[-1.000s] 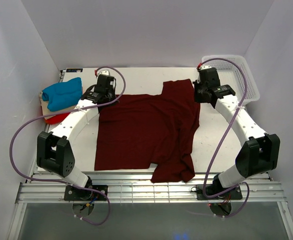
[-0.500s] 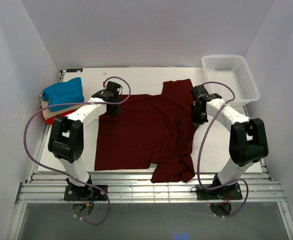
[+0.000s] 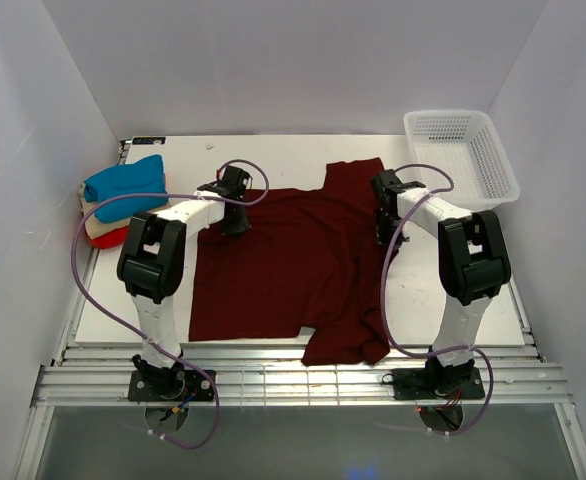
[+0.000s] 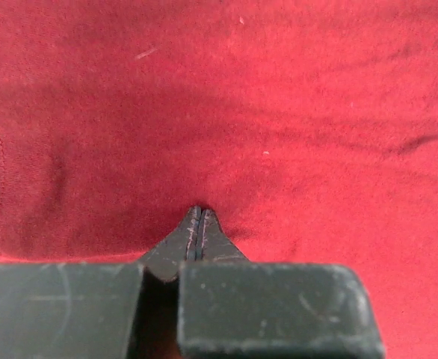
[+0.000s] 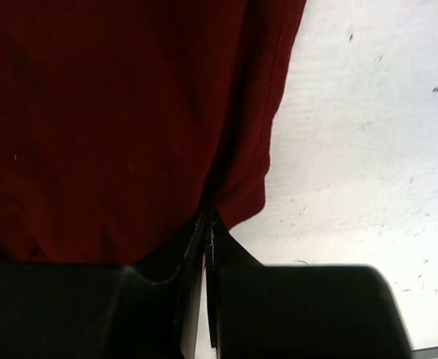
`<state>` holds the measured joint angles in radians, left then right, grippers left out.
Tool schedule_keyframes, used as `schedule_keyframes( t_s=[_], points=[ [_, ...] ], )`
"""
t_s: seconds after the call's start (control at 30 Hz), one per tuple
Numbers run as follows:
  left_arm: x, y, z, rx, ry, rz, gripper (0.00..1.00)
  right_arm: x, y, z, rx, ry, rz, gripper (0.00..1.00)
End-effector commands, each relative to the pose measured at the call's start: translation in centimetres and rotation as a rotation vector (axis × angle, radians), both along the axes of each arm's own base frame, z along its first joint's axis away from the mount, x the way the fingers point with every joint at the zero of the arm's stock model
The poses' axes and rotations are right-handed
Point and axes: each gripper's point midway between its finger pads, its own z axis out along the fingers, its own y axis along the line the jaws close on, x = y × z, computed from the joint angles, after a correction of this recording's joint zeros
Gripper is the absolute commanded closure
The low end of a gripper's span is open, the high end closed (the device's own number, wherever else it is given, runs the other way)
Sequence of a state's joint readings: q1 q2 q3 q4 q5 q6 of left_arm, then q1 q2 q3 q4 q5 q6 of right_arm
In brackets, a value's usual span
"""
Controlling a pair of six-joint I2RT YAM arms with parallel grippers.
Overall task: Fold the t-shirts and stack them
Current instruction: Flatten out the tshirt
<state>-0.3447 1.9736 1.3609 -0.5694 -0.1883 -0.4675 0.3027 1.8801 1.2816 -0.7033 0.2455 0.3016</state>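
The large dark maroon t-shirt (image 3: 293,260) lies spread flat on the white table. My left gripper (image 3: 235,222) is down on its upper left part, and its jaws are shut with the tips pinching a small pucker of the cloth (image 4: 279,112). My right gripper (image 3: 384,236) is at the shirt's right edge, shut on the hem where a fold runs up from its tips (image 5: 234,112). The blue (image 3: 125,185), beige (image 3: 95,226) and red-orange (image 3: 109,238) shirts lie folded in a stack at the far left.
A white mesh basket (image 3: 463,150) stands at the back right corner. Bare table (image 5: 368,134) shows to the right of the shirt's edge. One part of the shirt hangs over the table's near edge (image 3: 343,345).
Both arms have drawn in from the back of the table and lowered their grippers onto the maroon shirt's left and right sides. The shirt itself has not shifted.
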Motion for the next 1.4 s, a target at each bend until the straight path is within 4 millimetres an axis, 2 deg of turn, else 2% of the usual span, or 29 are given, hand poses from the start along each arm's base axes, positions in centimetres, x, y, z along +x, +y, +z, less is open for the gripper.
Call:
schedule_keyframes(
  t_s=[0.0,0.13,0.37,0.57,0.67,0.7,0.77,0.8,0.83,0.87,0.9,0.93,0.97,1.03,1.07,1.1,1.13,1.17,1.2,1.27,1.3,1.33,1.37],
  points=[
    [1.1,0.6,0.2,-0.017,-0.011,0.011,1.0,1.9,-1.1,0.3,-0.067,-0.025,-0.012,0.92],
    [1.4,1.6,-0.6,-0.022,0.011,0.03,1.0,2.6,-2.2,0.1,-0.12,-0.004,-0.022,0.92],
    [1.9,3.5,-2.2,-0.045,0.048,0.068,1.0,3.8,-5.6,1.3,-0.17,-0.001,-0.084,0.92],
    [2.6,4.1,-3.1,-0.065,0.063,0.074,1.0,4.3,-8.1,0.8,-0.171,0.028,-0.106,0.92],
    [3.3,4.2,-3.0,-0.061,0.051,0.068,1.0,5.9,-8.3,0.9,-0.177,0.015,-0.068,0.92],
    [3.5,4.2,-2.9,-0.06,0.046,0.067,1.0,7.1,-8.1,1.7,-0.172,-0.013,-0.047,0.92],
    [4.0,4.2,-2.4,-0.063,0.031,0.067,1.0,8.5,-7.5,2.3,-0.146,-0.038,-0.03,0.92],
    [4.4,4.0,-1.3,-0.073,0.009,0.064,1.0,9.1,-7.2,3.0,-0.129,-0.059,-0.023,0.92],
    [4.7,3.9,-0.4,-0.081,-0.013,0.065,1.0,10.7,-6.7,5.1,-0.105,-0.127,-0.018,0.92],
    [5.2,4.0,0.6,-0.087,-0.047,0.073,1.0,11.4,-6.2,6.3,-0.076,-0.166,-0.012,0.92],
    [5.8,4.0,3.0,-0.089,-0.106,0.073,1.0,12.6,-5.8,7.7,-0.056,-0.23,-0.015,0.92],
    [6.3,4.1,4.4,-0.088,-0.146,0.076,1.0,13.7,-5.4,10.2,-0.036,-0.308,-0.002,0.92],
    [7.2,4.2,6.1,-0.087,-0.198,0.076,0.99,14.4,-4.9,11.3,-0.01,-0.349,0.006,0.89],
    [8.2,4.4,9.4,-0.08,-0.28,0.075,0.88,15.6,-4.5,12.8,0.01,-0.398,0.014,0.82],
    [8.9,4.5,11.0,-0.077,-0.321,0.07,0.75,16.6,-4.1,14.3,0.031,-0.436,0.025,0.75],
    [9.3,4.6,12.0,-0.071,-0.345,0.07,0.63,17.1,-3.8,14.4,0.043,-0.44,0.034,0.73],
    [9.7,4.8,12.7,-0.064,-0.365,0.073,0.51,17.5,-3.1,13.3,0.072,-0.416,0.055,0.7],
    [9.9,4.9,13.1,-0.057,-0.377,0.076,0.32,18.4,-2.7,14.0,0.085,-0.436,0.069,0.69],
    [10.4,5.1,13.9,-0.04,-0.396,0.079,0.26,18.8,-2.3,12.5,0.099,-0.407,0.077,0.69],
    [10.9,5.6,13.4,-0.015,-0.387,0.083,0.21,19.7,-1.0,12.0,0.16,-0.405,0.1,0.68],
    [11.5,5.9,14.0,-0.006,-0.4,0.094,0.2,20.1,-0.5,10.2,0.181,-0.375,0.107,0.68],
    [11.6,6.4,12.6,0.009,-0.359,0.106,0.2,20.3,0.4,9.5,0.228,-0.364,0.128,0.69],
    [11.9,6.7,12.3,0.014,-0.348,0.115,0.2,20.6,1.2,9.2,0.265,-0.364,0.141,0.68]
  ],
)
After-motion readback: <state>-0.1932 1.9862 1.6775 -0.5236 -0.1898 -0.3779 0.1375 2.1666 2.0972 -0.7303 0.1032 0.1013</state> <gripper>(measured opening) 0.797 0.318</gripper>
